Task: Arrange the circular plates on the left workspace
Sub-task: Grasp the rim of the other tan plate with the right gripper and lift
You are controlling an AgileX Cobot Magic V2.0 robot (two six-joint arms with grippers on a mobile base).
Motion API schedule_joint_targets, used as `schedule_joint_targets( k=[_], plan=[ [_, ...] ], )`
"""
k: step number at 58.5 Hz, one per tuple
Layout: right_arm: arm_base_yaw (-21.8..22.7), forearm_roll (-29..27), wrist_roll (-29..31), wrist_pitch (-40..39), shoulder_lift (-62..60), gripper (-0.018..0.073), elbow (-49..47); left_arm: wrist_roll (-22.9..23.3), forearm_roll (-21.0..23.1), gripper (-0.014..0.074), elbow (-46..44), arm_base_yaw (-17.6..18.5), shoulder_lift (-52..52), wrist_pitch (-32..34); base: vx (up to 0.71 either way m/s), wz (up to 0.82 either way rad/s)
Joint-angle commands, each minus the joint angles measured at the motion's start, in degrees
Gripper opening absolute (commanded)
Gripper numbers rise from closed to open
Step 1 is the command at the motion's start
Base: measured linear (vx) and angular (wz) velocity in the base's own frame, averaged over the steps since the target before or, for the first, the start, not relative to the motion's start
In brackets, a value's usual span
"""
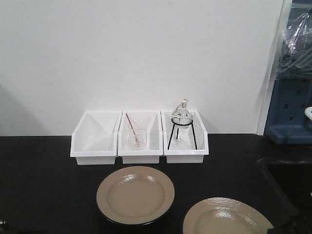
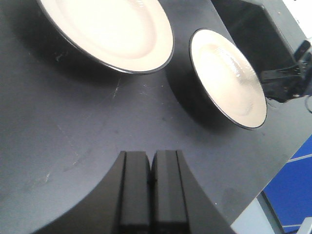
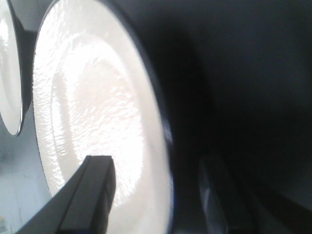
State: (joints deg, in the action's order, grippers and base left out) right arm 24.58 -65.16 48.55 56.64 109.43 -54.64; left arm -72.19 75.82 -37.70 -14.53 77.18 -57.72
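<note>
Two round beige plates with thin dark rims lie on the black countertop [image 1: 44, 185]. One plate [image 1: 135, 195] [image 2: 112, 29] sits in the middle, in front of the bins. The other plate [image 1: 226, 218] [image 2: 226, 78] [image 3: 92, 107] is to its right, near the front edge. My right gripper [image 3: 155, 161] [image 2: 287, 73] is open and straddles this plate's right rim, one finger [image 3: 97, 190] over the beige face and the other [image 3: 219, 195] outside the rim. My left gripper [image 2: 151, 161] is shut and empty, hovering over bare countertop short of both plates.
Three white bins stand in a row at the back wall: an empty one [image 1: 96, 139], one with a glass beaker [image 1: 137, 138], one with a flask on a wire stand [image 1: 183, 129]. A recessed black sink [image 1: 287, 180] lies at the right. The counter's front edge [image 2: 253, 214] is near the left gripper.
</note>
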Motion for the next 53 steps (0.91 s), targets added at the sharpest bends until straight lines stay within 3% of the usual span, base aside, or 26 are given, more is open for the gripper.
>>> schedule_joint_targets(
  k=[1,14,18,26,40,53],
  plan=[
    [-1.80,-4.84,2.34,1.35,-1.28,0.0438,-1.47,-0.15,3.65,-0.0001,-1.04,0.13,-1.66,-2.26,0.00,0.00],
    [-4.37,-6.99,3.41,0.01,1.80,0.0392,-1.47,-0.10,3.69,-0.0001,-1.04,0.13,-1.66,-2.87,0.00,0.00],
    [-4.37,-7.22,3.41,0.01,2.19,0.0297,-1.47,-0.10,3.69,-0.0001,-1.04,0.13,-1.66,-3.07,0.00,0.00],
    [-4.37,-7.28,4.62,0.40,1.76,-0.0015,-1.47,-0.10,3.69,-0.0001,-1.04,0.13,-1.66,-3.13,0.00,0.00],
    [-4.27,-10.18,4.69,1.06,-2.45,-0.0004,-1.47,-0.10,3.64,-0.0001,-1.04,0.13,-1.66,-3.12,0.00,0.00],
    [-4.57,-24.17,4.63,1.75,-9.08,-0.0003,-1.53,-0.10,3.52,-0.0001,-1.04,0.13,-1.66,-3.12,0.00,0.00]
  ],
)
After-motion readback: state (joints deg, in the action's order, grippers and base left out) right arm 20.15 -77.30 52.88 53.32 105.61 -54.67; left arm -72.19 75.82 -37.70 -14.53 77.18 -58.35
